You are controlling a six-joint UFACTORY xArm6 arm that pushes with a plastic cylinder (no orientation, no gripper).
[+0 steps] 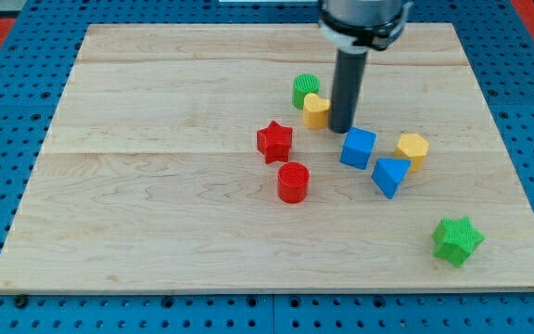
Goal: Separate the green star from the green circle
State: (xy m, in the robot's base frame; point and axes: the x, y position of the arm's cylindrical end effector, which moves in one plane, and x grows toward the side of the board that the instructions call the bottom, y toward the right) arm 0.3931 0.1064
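Observation:
The green star (pixel 457 240) lies near the board's lower right corner. The green circle (pixel 304 89) stands far from it, right of centre toward the view's top, touching a yellow block (pixel 316 110). My tip (pixel 343 128) is down on the board just right of the yellow block and just above the blue cube (pixel 358 148). It stands to the lower right of the green circle and far up-left of the green star.
A red star (pixel 274 141) and a red cylinder (pixel 293 182) lie near the centre. A blue triangular block (pixel 390 175) and a yellow hexagon (pixel 413 148) sit right of the blue cube. The wooden board (pixel 156 186) rests on a blue pegboard.

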